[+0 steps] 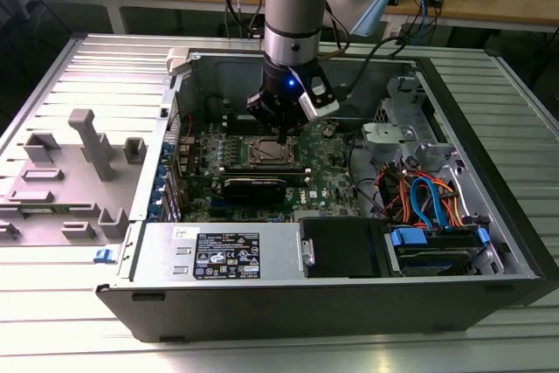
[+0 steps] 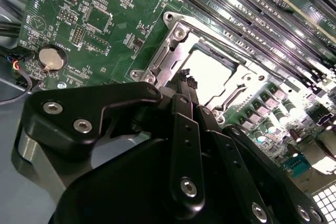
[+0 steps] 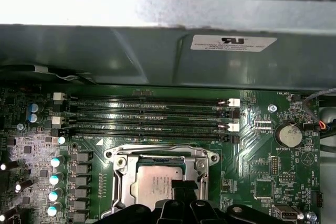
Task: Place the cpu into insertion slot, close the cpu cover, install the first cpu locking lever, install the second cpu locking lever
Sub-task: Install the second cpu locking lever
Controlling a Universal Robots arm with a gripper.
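The cpu (image 3: 155, 184), a dull silver square chip, sits in the insertion slot (image 3: 202, 166) on the green motherboard (image 3: 252, 166). The silvery cpu cover (image 3: 157, 158) lies flat around it, and the chip shows through its window. In the second wrist view the cpu (image 2: 212, 69) gleams inside the cover frame (image 2: 176, 38). My gripper (image 3: 181, 188) is shut, its black tips together right over the chip's edge. The second wrist view shows the same gripper (image 2: 186, 81) at the socket's side. From outside, the gripper (image 1: 284, 134) hangs low over the cpu (image 1: 266, 154) inside the open case.
Long black memory slots (image 3: 152, 116) run just beyond the socket, below the case wall (image 3: 131, 51). A coin battery (image 3: 289, 135) sits to one side. A black card (image 1: 253, 186), power supply (image 1: 227, 252) and coloured cables (image 1: 419, 194) crowd the case. A grey fixture (image 1: 87, 146) stands on the exterior view's left.
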